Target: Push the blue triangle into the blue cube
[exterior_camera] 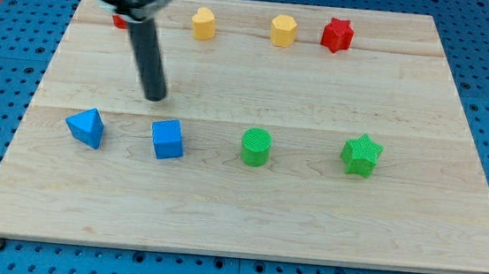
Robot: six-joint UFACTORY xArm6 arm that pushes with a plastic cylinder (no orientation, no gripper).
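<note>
The blue triangle (86,127) lies at the left of the wooden board (246,217). The blue cube (168,138) sits a short way to its right, with a gap between them. My tip (155,96) stands on the board just above the blue cube and slightly to its left, up and to the right of the blue triangle, touching neither block.
A green cylinder (256,147) and a green star (362,155) sit in the same row to the right. Along the top edge are two yellow blocks (203,23) (283,30), a red star (337,35), and a red block (119,20) partly hidden behind the arm.
</note>
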